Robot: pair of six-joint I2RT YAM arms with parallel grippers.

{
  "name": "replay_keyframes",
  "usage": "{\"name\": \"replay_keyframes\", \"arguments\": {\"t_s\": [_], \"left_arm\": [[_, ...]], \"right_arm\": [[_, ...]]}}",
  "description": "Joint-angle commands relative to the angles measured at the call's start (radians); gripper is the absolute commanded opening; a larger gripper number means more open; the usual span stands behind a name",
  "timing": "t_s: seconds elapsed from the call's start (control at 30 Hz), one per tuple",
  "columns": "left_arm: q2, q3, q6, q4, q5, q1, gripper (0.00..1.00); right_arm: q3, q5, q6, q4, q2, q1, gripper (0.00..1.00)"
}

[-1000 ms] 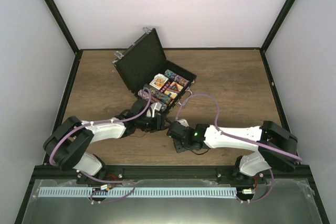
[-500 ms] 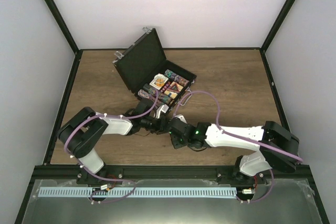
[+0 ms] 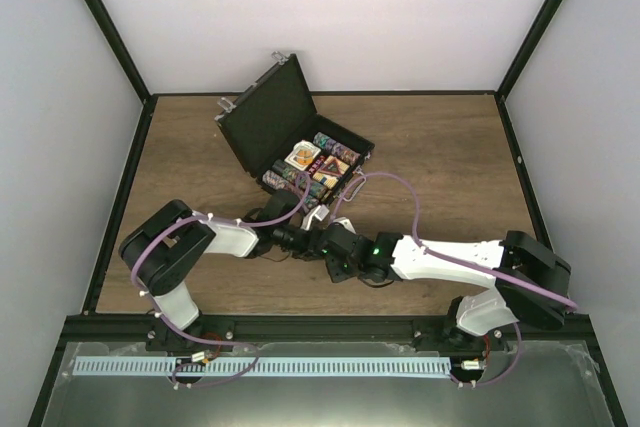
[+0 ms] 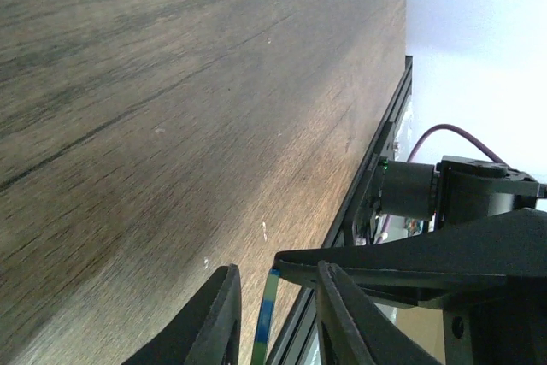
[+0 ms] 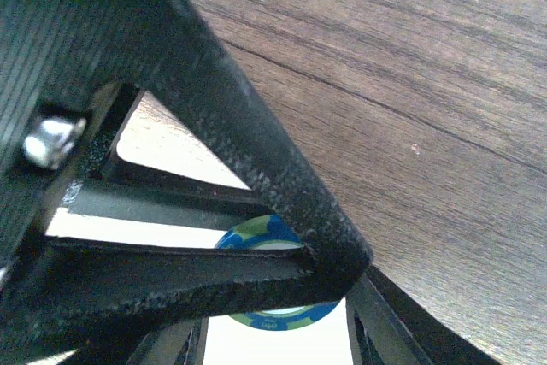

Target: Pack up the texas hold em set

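The black briefcase point(image 3: 268, 122) stands open at the back middle of the table, with card decks point(image 3: 303, 156) and rows of poker chips point(image 3: 331, 144) in its tray. My two grippers meet tip to tip in front of it. A blue and green poker chip point(image 5: 275, 320) sits between the fingers of my right gripper point(image 5: 280, 309), which looks shut on its rim. My left gripper point(image 4: 275, 273) is open around the same chip point(image 4: 268, 312), seen edge-on with a gap on each side. In the top view the left gripper point(image 3: 304, 240) and right gripper point(image 3: 326, 239) hide the chip. No buttons or marker show.
The dark frame rail point(image 4: 376, 168) at the table's near edge runs in front of the grippers. Purple cables point(image 3: 385, 185) loop over the right arm near the briefcase's front corner.
My left gripper has swung right, away from the briefcase's front, to meet the right gripper. The right gripper has shifted a little to the left.
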Motion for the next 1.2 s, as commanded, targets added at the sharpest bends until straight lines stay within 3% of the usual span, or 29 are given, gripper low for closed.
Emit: {"name": "replay_keyframes", "arguments": {"t_s": [0.0, 0.23, 0.47, 0.57, 0.73, 0.8, 0.97, 1.17], "left_arm": [[0.017, 0.025, 0.027, 0.02, 0.03, -0.016, 0.24], [0.02, 0.033, 0.03, 0.011, 0.024, -0.021, 0.05], [0.01, 0.035, 0.044, -0.016, 0.009, -0.027, 0.04], [-0.02, 0.042, 0.053, -0.033, -0.04, -0.026, 0.04], [-0.11, 0.143, 0.193, -0.237, -0.245, 0.005, 0.04], [-0.158, 0.19, 0.272, -0.335, -0.386, 0.025, 0.04], [-0.248, 0.281, 0.474, -0.434, -0.722, 0.036, 0.04], [-0.185, 0.32, 0.642, -0.398, -0.799, 0.037, 0.04]], "right_arm": [[0.034, 0.02, -0.008, 0.015, -0.015, -0.011, 0.44], [0.033, 0.02, -0.007, 0.013, -0.013, -0.012, 0.44], [0.029, 0.022, -0.007, 0.012, -0.016, -0.014, 0.44], [0.031, 0.03, -0.002, -0.004, -0.025, -0.014, 0.54], [0.018, 0.101, 0.01, -0.066, -0.112, -0.021, 0.86], [-0.004, 0.108, 0.004, -0.076, -0.175, -0.045, 0.93], [-0.104, 0.054, -0.031, -0.033, -0.295, -0.17, 0.99], [-0.201, -0.055, -0.068, 0.071, -0.349, -0.311, 1.0]]}}
